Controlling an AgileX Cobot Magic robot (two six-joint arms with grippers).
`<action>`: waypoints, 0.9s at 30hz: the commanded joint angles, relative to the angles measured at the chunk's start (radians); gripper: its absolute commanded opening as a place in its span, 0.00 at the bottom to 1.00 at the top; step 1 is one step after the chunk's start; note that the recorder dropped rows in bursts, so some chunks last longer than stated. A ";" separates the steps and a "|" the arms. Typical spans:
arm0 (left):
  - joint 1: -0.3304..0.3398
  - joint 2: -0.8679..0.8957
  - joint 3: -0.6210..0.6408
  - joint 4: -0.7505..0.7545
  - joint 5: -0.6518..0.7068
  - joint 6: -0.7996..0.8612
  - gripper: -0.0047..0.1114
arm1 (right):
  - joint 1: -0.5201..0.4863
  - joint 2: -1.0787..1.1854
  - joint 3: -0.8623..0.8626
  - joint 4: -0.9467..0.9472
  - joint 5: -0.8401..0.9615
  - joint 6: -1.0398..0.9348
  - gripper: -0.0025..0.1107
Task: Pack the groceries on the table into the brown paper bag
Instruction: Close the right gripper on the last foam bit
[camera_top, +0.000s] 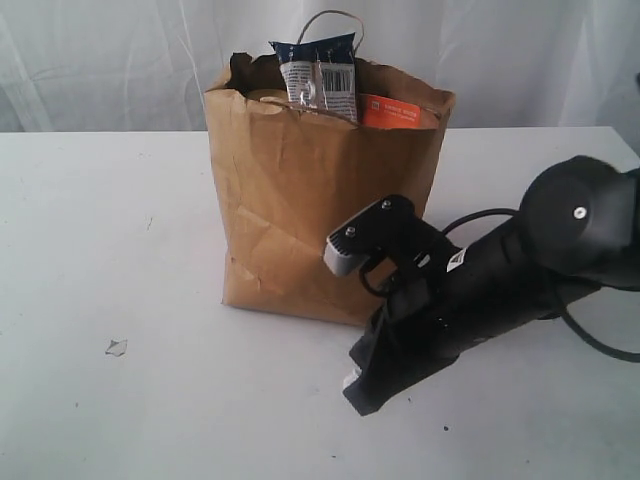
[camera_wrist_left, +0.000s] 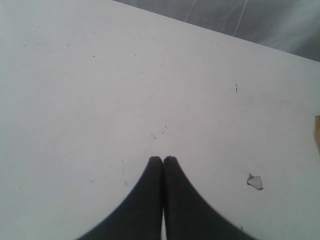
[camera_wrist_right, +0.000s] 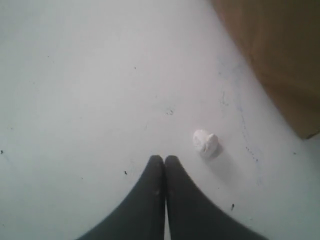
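At the centre of the white flat surface (camera_top: 100, 250), the tall creased brown paper bag (camera_top: 300, 200) stands upright, holding the long navy packet (camera_top: 318, 75) and the brown pouch with orange label (camera_top: 395, 112). No loose groceries show; packing appears complete. The left end effector (camera_wrist_left: 162, 159) and the right end effector (camera_wrist_right: 164, 159) are closed and empty.

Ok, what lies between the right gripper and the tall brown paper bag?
In the right wrist view, one small crumpled white scrap lies between the right gripper and the brown paper bag; otherwise bare white tabletop.
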 joint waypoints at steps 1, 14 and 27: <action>0.003 -0.005 0.004 0.004 0.001 -0.002 0.04 | 0.000 -0.041 -0.007 0.005 -0.055 0.009 0.02; 0.003 -0.005 0.004 0.004 0.001 -0.002 0.04 | 0.002 0.245 -0.054 0.010 -0.106 -0.058 0.41; 0.003 -0.005 0.004 0.004 0.001 -0.002 0.04 | 0.002 0.312 -0.087 0.065 -0.092 -0.066 0.32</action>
